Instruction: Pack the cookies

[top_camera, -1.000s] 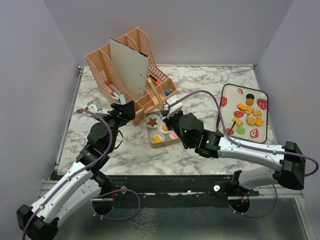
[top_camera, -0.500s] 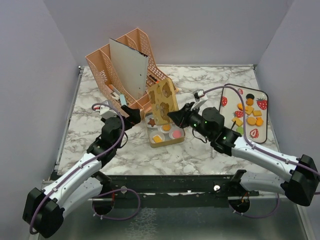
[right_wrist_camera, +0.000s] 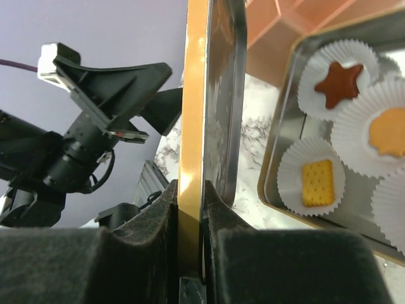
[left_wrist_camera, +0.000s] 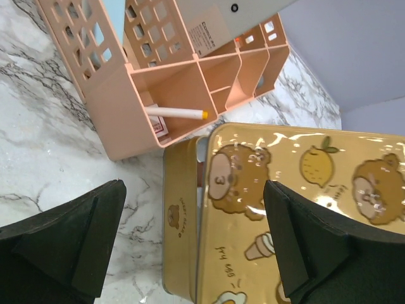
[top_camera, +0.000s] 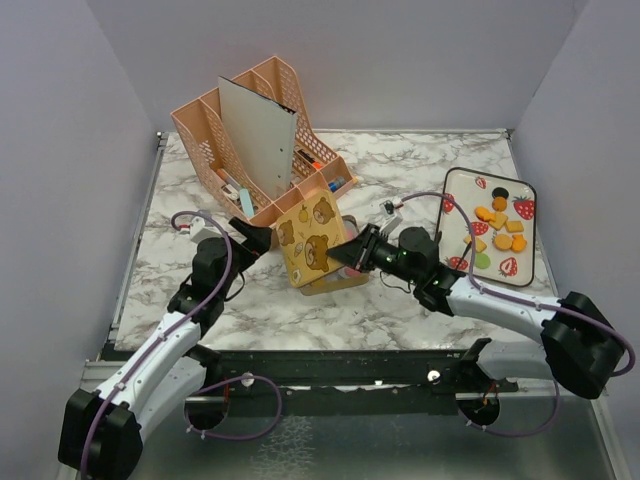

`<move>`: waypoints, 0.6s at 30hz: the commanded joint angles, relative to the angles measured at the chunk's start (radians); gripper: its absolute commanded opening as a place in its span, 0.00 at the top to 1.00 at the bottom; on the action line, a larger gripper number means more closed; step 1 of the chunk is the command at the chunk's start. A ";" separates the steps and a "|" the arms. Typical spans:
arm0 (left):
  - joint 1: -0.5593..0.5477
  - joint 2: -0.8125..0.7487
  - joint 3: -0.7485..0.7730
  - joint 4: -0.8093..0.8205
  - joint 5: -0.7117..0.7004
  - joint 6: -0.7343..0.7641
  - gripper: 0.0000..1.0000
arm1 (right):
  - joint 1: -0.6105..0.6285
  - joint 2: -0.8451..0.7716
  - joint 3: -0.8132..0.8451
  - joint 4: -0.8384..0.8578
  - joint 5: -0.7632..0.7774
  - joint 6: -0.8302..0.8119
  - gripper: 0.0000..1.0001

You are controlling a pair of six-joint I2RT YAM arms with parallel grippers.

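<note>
Two grippers meet at the tin [top_camera: 340,283] in the lower middle of the top view. The right gripper [top_camera: 350,255] is pinched shut on the thin edge of the yellow bear-print lid [top_camera: 312,245], which hangs tilted over the tin and hides most of it. The left gripper [top_camera: 255,238] stands with its jaws spread wide at the tin's left side, holding nothing.

The right wrist view shows a brown star cookie [right_wrist_camera: 342,82] and a yellow square cookie [right_wrist_camera: 316,178] sitting in white paper cups [right_wrist_camera: 297,196] inside the tin.

Many more cookies [top_camera: 500,225] lie on the strawberry tray [top_camera: 465,185] at the right of the frame, well apart from the tin. If the lid goes on now, I judge the packing stays unfinished.

The grip is another risk: an edge pinch on slick metal could let the lid swing or slip. A skewed landing might catch the rim and shove the tin, since nothing steadies it. That jolt could tip cups and cookies.

Farther back, the pink organizer [top_camera: 200,125] stands just beside the tin — a wide swing of the lid could strike it.
</note>
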 commanded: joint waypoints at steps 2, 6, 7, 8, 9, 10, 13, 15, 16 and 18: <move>0.003 -0.018 0.005 -0.036 0.091 -0.006 0.02 | -0.017 0.057 -0.045 0.164 -0.069 0.152 0.99; 0.003 -0.024 -0.010 -0.035 0.131 -0.007 0.04 | -0.032 0.075 -0.079 0.182 -0.070 0.187 1.00; 0.003 -0.019 -0.012 -0.035 0.143 -0.003 0.04 | -0.038 0.077 -0.090 0.188 -0.068 0.192 1.00; 0.003 -0.009 -0.013 -0.034 0.155 -0.002 0.05 | -0.046 0.078 -0.099 0.191 -0.065 0.196 0.99; 0.003 0.002 -0.013 -0.029 0.171 -0.001 0.05 | -0.052 0.078 -0.108 0.191 -0.059 0.199 0.99; 0.003 0.016 -0.015 -0.023 0.188 0.000 0.06 | -0.058 0.080 -0.115 0.194 -0.055 0.199 1.00; 0.003 0.060 -0.021 0.013 0.246 -0.008 0.08 | -0.078 0.092 -0.124 0.201 -0.062 0.199 1.00; 0.003 0.092 -0.021 0.033 0.277 -0.014 0.10 | -0.091 0.108 -0.127 0.214 -0.071 0.203 1.00; 0.003 0.107 -0.020 0.044 0.289 -0.018 0.11 | -0.097 0.114 -0.129 0.220 -0.075 0.205 1.00; 0.003 0.141 -0.018 0.062 0.310 -0.025 0.12 | -0.108 0.130 -0.132 0.230 -0.082 0.209 1.00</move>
